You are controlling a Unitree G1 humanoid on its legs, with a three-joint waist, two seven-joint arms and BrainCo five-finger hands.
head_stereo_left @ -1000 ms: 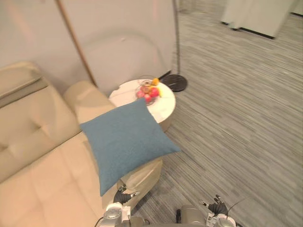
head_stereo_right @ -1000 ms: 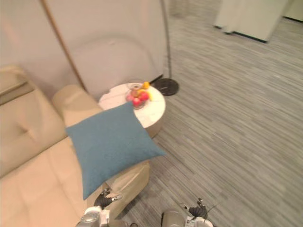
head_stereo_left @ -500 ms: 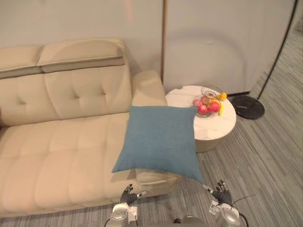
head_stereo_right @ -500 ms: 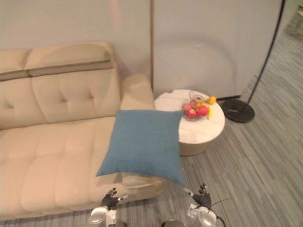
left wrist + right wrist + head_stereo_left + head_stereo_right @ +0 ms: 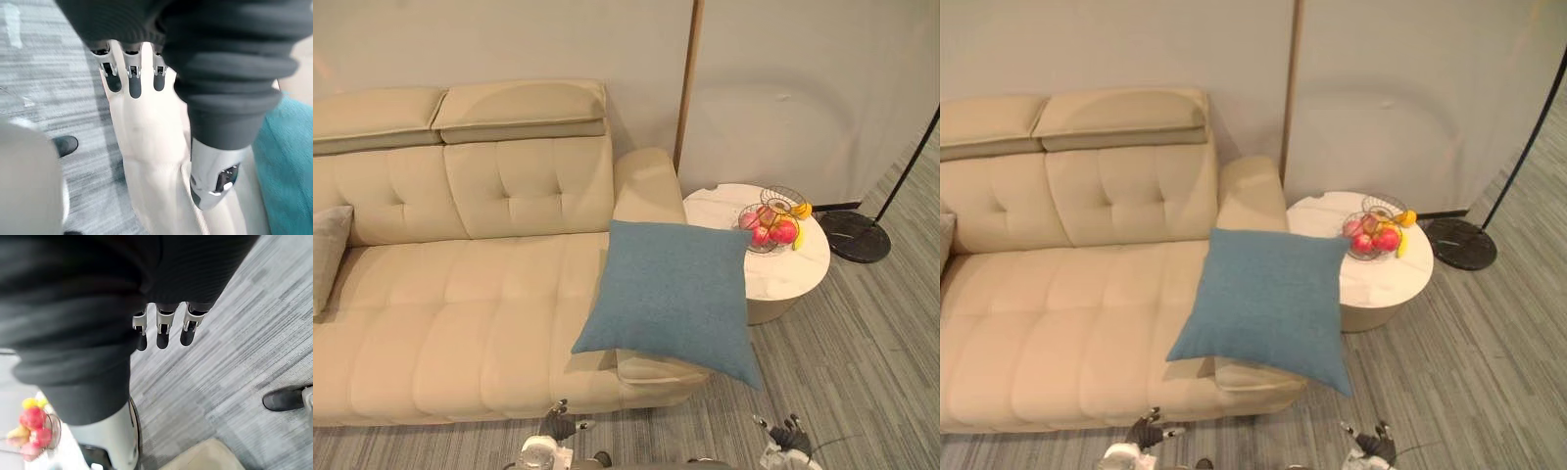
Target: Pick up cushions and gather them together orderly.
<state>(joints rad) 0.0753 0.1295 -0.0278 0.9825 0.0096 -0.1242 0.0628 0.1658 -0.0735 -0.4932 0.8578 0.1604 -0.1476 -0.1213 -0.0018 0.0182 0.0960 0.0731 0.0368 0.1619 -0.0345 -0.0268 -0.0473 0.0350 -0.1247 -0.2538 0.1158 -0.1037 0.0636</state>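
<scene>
A blue square cushion (image 5: pixel 671 294) lies tilted over the right end of the beige sofa (image 5: pixel 460 294), with one corner hanging past the seat's front edge. A grey cushion (image 5: pixel 325 257) leans at the sofa's far left end. My left hand (image 5: pixel 558 427) hangs low in front of the sofa, open and empty, its straight fingers (image 5: pixel 129 81) over the sofa's front with the blue cushion (image 5: pixel 288 161) beside them. My right hand (image 5: pixel 788 436) hangs open over the carpet, below the blue cushion's lower corner, fingers (image 5: pixel 164 330) straight.
A round white side table (image 5: pixel 803 269) stands right of the sofa's armrest and carries a wire bowl of fruit (image 5: pixel 771 223). A floor lamp's black base (image 5: pixel 864 237) sits on the striped grey carpet further right. A wall runs behind.
The whole picture has shifted, so the camera has moved; the grey cushion at the left has come into view. Both hands show lower in the picture. The blue cushion lies as before.
</scene>
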